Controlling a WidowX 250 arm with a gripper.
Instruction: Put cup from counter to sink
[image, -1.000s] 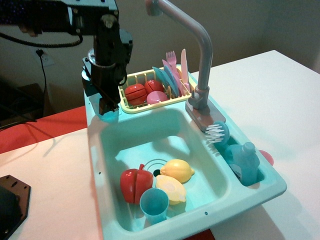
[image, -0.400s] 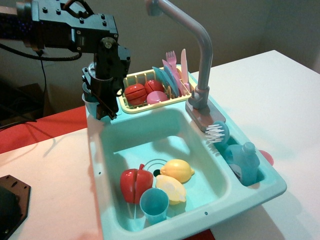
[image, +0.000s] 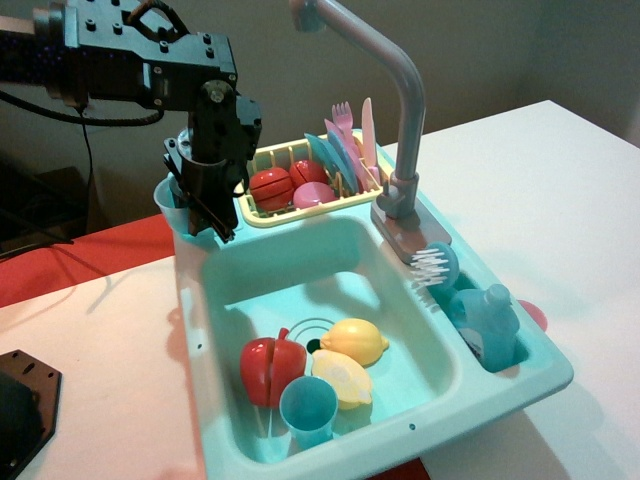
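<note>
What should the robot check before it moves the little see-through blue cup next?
1. Tool gripping the pale translucent aqua plastic cup: cannot tell, the contact is hidden.
2. Cup above the deep pale-teal plastic sink basin: not ok, it hangs outside the basin's far left corner.
3. Bare landing spot in the basin: ok, the far half is free.
4. Tall grey faucet out of the way: ok, it stands on the right.

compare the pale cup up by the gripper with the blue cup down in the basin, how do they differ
The pale cup is a washed-out, see-through aqua; the blue cup is a deeper, solid sky blue. The pale cup is up at the sink unit's back left corner, mostly hidden behind the gripper; the blue cup stands in plain view inside the sink, touching the red fruit and lemon half. Both are small and handleless, with their mouths up.
</note>
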